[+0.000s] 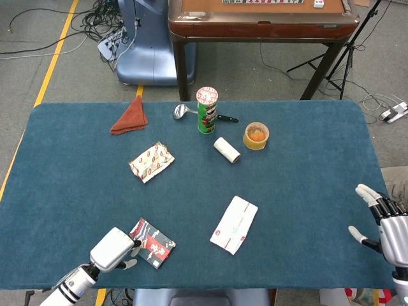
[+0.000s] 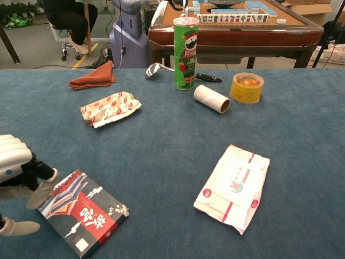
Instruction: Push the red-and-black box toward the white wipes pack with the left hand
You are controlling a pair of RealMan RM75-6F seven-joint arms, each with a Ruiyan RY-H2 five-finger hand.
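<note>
Red-and-black box (image 1: pixel 150 242) lies near the table's (image 1: pixel 306 185) front-left corner, the left hand (image 1: pixel 115 248) just above its left edge, holding nothing — right hand (image 1: pixel 390 226) spread, idle. Chest view: fingers (image 2: pixel 42 193) hover over the box; wipes pack (image 2: pixel 233 186) well apart, push judged not yet begun.

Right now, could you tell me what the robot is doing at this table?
The left hand is at the left edge of the red-and-black box, a fingertip just above its corner, set to push it toward the white wipes pack. A stretch of bare blue table separates box and pack. The right hand is open at the table's right edge, holding nothing.
</note>
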